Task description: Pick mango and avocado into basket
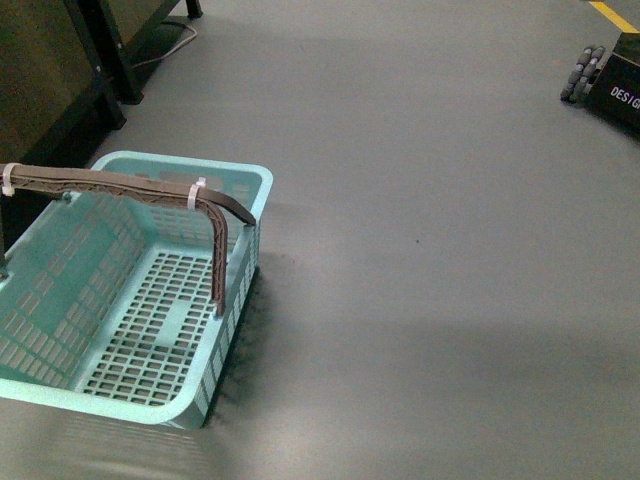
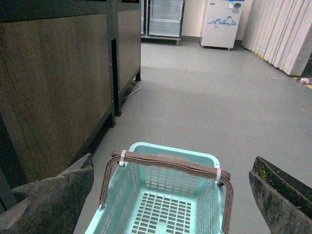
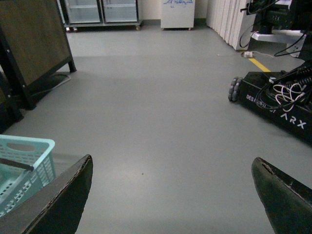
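The light teal basket (image 1: 247,181) stands on the grey floor at the lower left of the front view, its brown handle (image 1: 120,186) raised and bound with white ties. Nothing lies on its slotted floor. The left wrist view looks down into the basket (image 2: 168,151), framed by my open left gripper (image 2: 170,195) with dark fingers (image 2: 53,195) wide apart. My right gripper (image 3: 170,195) is open over bare floor, and the basket's corner (image 3: 29,144) shows beside it. The mango and the avocado are out of view. Neither arm appears in the front view.
Dark wooden cabinets on black legs (image 2: 58,78) stand beside the basket. A black wheeled robot base with cables (image 3: 278,102) sits on the floor to the right, also at the far right corner of the front view as a black base (image 1: 610,80). Fridges and a white cooler (image 2: 222,22) line the far wall.
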